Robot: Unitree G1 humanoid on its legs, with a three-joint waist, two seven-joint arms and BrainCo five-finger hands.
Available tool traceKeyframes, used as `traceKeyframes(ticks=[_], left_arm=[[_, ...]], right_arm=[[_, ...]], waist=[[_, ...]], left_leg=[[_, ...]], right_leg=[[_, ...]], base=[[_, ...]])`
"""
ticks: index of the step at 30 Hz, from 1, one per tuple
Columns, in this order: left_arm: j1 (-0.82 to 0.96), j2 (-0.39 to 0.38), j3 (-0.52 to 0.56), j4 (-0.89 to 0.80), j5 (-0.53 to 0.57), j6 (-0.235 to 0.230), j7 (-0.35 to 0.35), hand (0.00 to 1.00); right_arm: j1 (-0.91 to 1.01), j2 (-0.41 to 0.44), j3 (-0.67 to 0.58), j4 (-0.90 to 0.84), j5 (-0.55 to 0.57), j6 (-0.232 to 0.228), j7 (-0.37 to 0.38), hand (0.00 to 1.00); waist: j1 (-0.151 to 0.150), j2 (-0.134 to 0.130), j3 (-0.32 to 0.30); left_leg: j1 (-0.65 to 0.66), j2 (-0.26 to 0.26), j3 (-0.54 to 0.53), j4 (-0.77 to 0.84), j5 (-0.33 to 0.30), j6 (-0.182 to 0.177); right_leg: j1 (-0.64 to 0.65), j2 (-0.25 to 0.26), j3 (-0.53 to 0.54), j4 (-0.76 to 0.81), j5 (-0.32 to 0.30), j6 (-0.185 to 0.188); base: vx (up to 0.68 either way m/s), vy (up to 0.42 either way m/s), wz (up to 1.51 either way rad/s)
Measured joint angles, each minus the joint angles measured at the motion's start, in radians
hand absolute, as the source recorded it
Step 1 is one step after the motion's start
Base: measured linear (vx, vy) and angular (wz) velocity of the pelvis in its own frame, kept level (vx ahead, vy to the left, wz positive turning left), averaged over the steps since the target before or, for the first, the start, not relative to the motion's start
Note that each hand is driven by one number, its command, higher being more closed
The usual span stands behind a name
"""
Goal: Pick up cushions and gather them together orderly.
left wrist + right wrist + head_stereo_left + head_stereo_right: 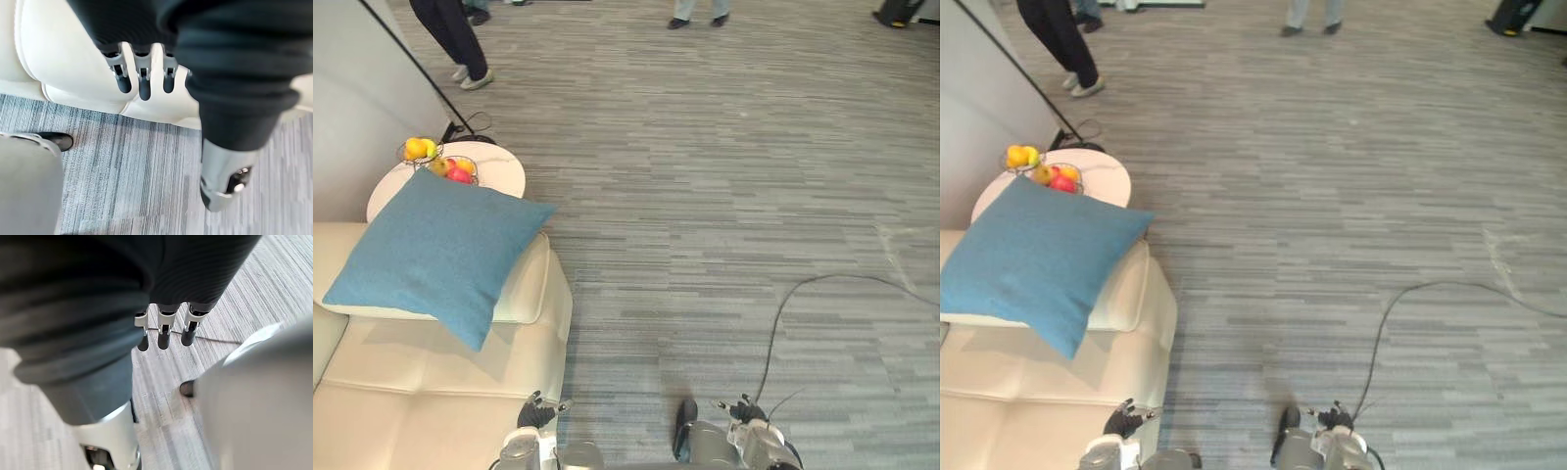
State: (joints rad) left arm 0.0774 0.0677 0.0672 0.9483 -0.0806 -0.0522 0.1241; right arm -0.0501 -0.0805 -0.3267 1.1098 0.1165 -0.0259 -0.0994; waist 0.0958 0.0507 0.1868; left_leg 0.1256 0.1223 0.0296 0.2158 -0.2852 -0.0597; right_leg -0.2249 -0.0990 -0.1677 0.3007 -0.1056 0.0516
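One blue square cushion (435, 250), lying on cream sofa (440, 377)

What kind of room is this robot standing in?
Probably a lounge or showroom corner: a cream sofa with a blue cushion, a round side table holding a fruit basket, and grey carpet.

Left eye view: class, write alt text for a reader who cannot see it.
A blue cushion lies on a cream sofa's armrest, beside a round table with fruit. The left hand and right hand hang open at the bottom edge.
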Motion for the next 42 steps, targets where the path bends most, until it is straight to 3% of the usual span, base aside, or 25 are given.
traceKeyframes(ticks=[2, 4, 5, 6, 7, 9, 10, 11, 12, 14, 16, 19, 20, 21, 22, 23, 24, 26, 29, 30, 31, 33, 35, 40, 42], left_arm=[[-0.005, -0.022, 0.011, -0.004, 0.0, 0.0, 0.0, 0.0], [-0.014, -0.047, 0.035, -0.014, -0.003, 0.0, -0.004, 0.0], [-0.018, -0.04, 0.031, -0.023, -0.011, -0.004, -0.003, 0.0], [-0.021, -0.039, 0.03, -0.027, -0.015, -0.005, -0.003, 0.0], [-0.023, -0.039, 0.023, -0.031, -0.021, -0.006, -0.004, 0.0], [-0.029, -0.038, 0.021, -0.034, -0.028, -0.007, -0.011, 0.0], [-0.031, -0.038, 0.019, -0.032, -0.028, -0.006, -0.014, 0.0], [-0.032, -0.036, 0.004, -0.029, -0.027, -0.006, -0.016, 0.0], [-0.035, -0.031, -0.015, -0.021, -0.025, -0.007, -0.021, 0.0], [-0.047, -0.004, -0.022, -0.005, -0.02, -0.006, -0.022, 0.0], [-0.058, 0.006, -0.016, 0.002, -0.02, -0.003, -0.03, 0.0], [-0.052, 0.01, -0.02, 0.026, -0.019, 0.0, -0.036, 0.0], [-0.049, 0.015, -0.034, 0.027, -0.019, 0.0, -0.04, 0.0], [-0.049, 0.02, -0.046, 0.026, -0.019, 0.0, -0.04, 0.0], [-0.048, 0.027, -0.05, 0.026, -0.017, 0.001, -0.041, 0.0], [-0.036, 0.029, -0.049, 0.027, -0.017, 0.003, -0.04, 0.0], [-0.03, 0.029, -0.046, 0.026, -0.018, 0.004, -0.039, 0.0], [-0.028, 0.028, -0.043, 0.027, -0.017, 0.007, -0.039, 0.0], [-0.025, 0.012, -0.005, 0.035, -0.015, 0.01, -0.039, 0.0], [-0.023, 0.012, -0.002, 0.038, -0.012, 0.011, -0.04, 0.0], [-0.03, 0.013, 0.019, 0.041, -0.001, 0.01, -0.042, 0.0], [-0.019, -0.024, 0.056, 0.034, 0.01, 0.007, -0.041, 0.0], [-0.019, -0.045, 0.07, 0.032, 0.019, 0.008, -0.041, 0.0], [-0.024, -0.043, 0.07, 0.013, 0.017, 0.009, -0.041, 0.0], [-0.02, -0.04, 0.058, 0.017, 0.016, 0.01, -0.041, 0.0]], right_arm=[[0.023, 0.001, -0.039, 0.004, 0.001, 0.0, -0.001, 0.0], [0.032, 0.001, -0.045, 0.0, 0.004, 0.0, -0.008, 0.0], [0.042, 0.009, -0.044, 0.003, 0.004, 0.0, -0.014, 0.0], [0.043, 0.008, -0.045, 0.002, 0.005, 0.0, -0.02, 0.0], [0.043, 0.006, -0.045, 0.002, 0.008, -0.003, -0.024, 0.0], [0.035, 0.003, -0.054, -0.002, 0.015, -0.004, -0.027, 0.0], [0.034, 0.002, -0.06, -0.003, 0.017, -0.003, -0.027, 0.0], [0.037, 0.0, -0.07, -0.006, 0.022, -0.004, -0.027, 0.0], [0.05, -0.003, -0.081, -0.01, 0.022, -0.003, -0.027, 0.0], [0.046, 0.021, -0.082, -0.013, 0.023, -0.002, -0.026, 0.0], [0.027, 0.028, -0.082, -0.016, 0.021, -0.002, -0.025, 0.0], [0.023, 0.042, -0.08, -0.033, 0.008, -0.003, -0.018, 0.0], [0.027, 0.046, -0.08, -0.032, 0.007, -0.003, -0.014, 0.0], [0.03, 0.047, -0.08, -0.031, 0.004, -0.003, -0.012, 0.0], [0.034, 0.047, -0.072, -0.03, 0.002, -0.001, -0.01, 0.0], [0.04, 0.045, -0.051, -0.03, 0.002, -0.001, -0.007, 0.0], [0.042, 0.045, -0.041, -0.029, 0.002, -0.001, -0.003, 0.0], [0.05, 0.043, -0.031, -0.029, 0.002, -0.001, 0.002, 0.0], [0.065, 0.045, -0.023, -0.028, 0.003, -0.002, 0.003, 0.0], [0.074, 0.05, -0.023, -0.028, 0.004, -0.002, 0.003, 0.0], [0.087, 0.062, -0.026, -0.029, 0.011, -0.005, 0.006, 0.0], [0.091, 0.054, -0.028, -0.035, 0.011, -0.006, 0.007, 0.0], [0.093, 0.046, -0.035, -0.044, 0.01, -0.009, 0.009, 0.0], [0.078, 0.05, -0.036, -0.073, 0.013, -0.009, 0.009, 0.0], [0.07, 0.051, -0.045, -0.073, 0.015, -0.009, 0.01, 0.0]], waist=[[-0.009, 0.015, -0.004], [-0.016, 0.02, 0.001], [-0.006, 0.005, 0.013], [0.002, 0.003, 0.013], [0.003, 0.001, 0.012], [0.008, 0.0, 0.011], [0.008, -0.002, 0.011], [0.007, 0.002, 0.009], [0.007, 0.001, 0.008], [0.007, -0.039, -0.008], [0.014, -0.056, -0.002], [0.015, -0.051, -0.007], [0.011, -0.05, -0.01], [0.007, -0.05, -0.01], [0.007, -0.055, -0.012], [0.003, -0.052, -0.011], [-0.005, -0.049, -0.01], [-0.016, -0.043, -0.013], [-0.032, -0.044, -0.013], [-0.035, -0.069, -0.021], [-0.035, -0.085, -0.02], [-0.028, -0.054, -0.046], [-0.041, -0.029, -0.045], [-0.029, -0.033, -0.046], [-0.033, -0.045, -0.046]], left_leg=[[-0.113, 0.026, -0.056, 0.221, 0.009, -0.015], [-0.233, 0.053, -0.064, 0.474, 0.085, -0.065], [-0.299, 0.08, -0.03, 0.613, 0.116, -0.058], [-0.32, 0.092, 0.003, 0.629, 0.098, -0.049], [-0.346, 0.098, 0.059, 0.614, 0.073, -0.033], [-0.391, 0.079, 0.182, 0.43, 0.053, -0.014], [-0.392, 0.06, 0.219, 0.323, 0.074, -0.005], [-0.386, 0.035, 0.287, 0.154, 0.171, 0.014], [-0.383, 0.013, 0.343, 0.059, 0.262, 0.073], [-0.359, -0.051, 0.339, -0.011, 0.276, 0.086], [-0.359, -0.065, 0.339, 0.024, 0.236, 0.108], [-0.243, -0.072, 0.331, 0.025, 0.184, 0.12], [-0.199, -0.076, 0.309, -0.002, 0.173, 0.119], [-0.172, -0.081, 0.291, -0.03, 0.166, 0.115], [-0.143, -0.089, 0.26, -0.065, 0.166, 0.115], [-0.106, -0.087, 0.216, -0.098, 0.168, 0.112], [-0.09, -0.083, 0.181, -0.108, 0.17, 0.108], [-0.083, -0.071, 0.113, -0.11, 0.171, 0.096], [-0.084, -0.06, -0.008, -0.103, 0.163, 0.056], [-0.092, -0.073, -0.048, -0.094, 0.154, 0.036], [-0.09, -0.089, -0.09, -0.079, 0.135, 0.007], [-0.112, -0.049, -0.108, -0.053, 0.122, -0.015], [-0.134, -0.015, -0.089, -0.016, 0.122, -0.019], [-0.163, 0.024, -0.006, -0.024, 0.153, -0.062], [-0.163, 0.019, 0.035, -0.065, 0.183, -0.046]], right_leg=[[0.052, 0.005, -0.062, -0.024, -0.029, -0.014], [0.127, 0.011, -0.122, -0.055, -0.048, -0.027], [0.199, 0.014, -0.163, -0.094, -0.051, -0.044], [0.235, 0.012, -0.183, -0.116, -0.051, -0.045], [0.268, 0.009, -0.207, -0.143, -0.05, -0.043], [0.321, -0.006, -0.26, -0.193, -0.043, -0.028], [0.335, -0.015, -0.282, -0.203, -0.043, -0.016], [0.357, -0.027, -0.319, -0.21, -0.053, 0.005], [0.385, -0.031, -0.346, -0.221, -0.068, 0.033], [0.387, -0.066, -0.367, -0.235, -0.049, 0.065], [0.4, -0.091, -0.348, -0.212, -0.036, 0.083], [0.353, -0.162, -0.302, 0.11, -0.006, 0.106], [0.318, -0.188, -0.282, 0.252, 0.025, 0.087], [0.291, -0.201, -0.27, 0.332, 0.019, 0.081], [0.247, -0.205, -0.251, 0.412, -0.036, 0.07], [0.2, -0.179, -0.251, 0.404, -0.105, 0.068], [0.179, -0.159, -0.256, 0.334, -0.129, 0.064], [0.148, -0.108, -0.206, 0.15, -0.126, 0.06], [0.113, -0.003, 0.053, -0.059, -0.054, 0.055], [0.118, 0.008, 0.122, -0.102, -0.009, 0.054], [0.124, 0.004, 0.137, -0.085, 0.027, 0.008], [0.129, 0.018, 0.051, -0.059, -0.019, -0.002], [0.165, 0.021, -0.047, -0.064, -0.033, -0.023], [0.216, 0.028, -0.175, -0.097, -0.05, -0.037], [0.228, 0.006, -0.209, -0.108, -0.05, -0.037]], base=[[0.28, -0.24, 0.66], [0.29, -0.175, 0.92], [0.3, -0.128, 0.79], [0.37, -0.123, 0.7], [0.31, -0.043, 0.57], [0.29, 0.004, 0.58], [0.3, 0.06, 0.66], [0.39, 0.118, 0.83], [0.35, 0.124, 0.91], [0.36, 0.109, 0.71], [0.32, 0.103, 0.26], [0.32, 0.149, 0.16], [0.29, 0.102, 0.42], [0.26, 0.051, 0.62], [0.33, 0.024, 0.82], [0.29, -0.029, 1.03], [0.3, -0.084, 1.07], [0.2, -0.124, 1.07], [0.16, -0.232, 1.17], [0.15, -0.396, 1.49], [0.09, -0.3, 1.11], [0.17, -0.341, 0.99], [0.15, -0.235, 1.22], [0.06, -0.117, 0.8], [0.03, 0.021, 0.51]])
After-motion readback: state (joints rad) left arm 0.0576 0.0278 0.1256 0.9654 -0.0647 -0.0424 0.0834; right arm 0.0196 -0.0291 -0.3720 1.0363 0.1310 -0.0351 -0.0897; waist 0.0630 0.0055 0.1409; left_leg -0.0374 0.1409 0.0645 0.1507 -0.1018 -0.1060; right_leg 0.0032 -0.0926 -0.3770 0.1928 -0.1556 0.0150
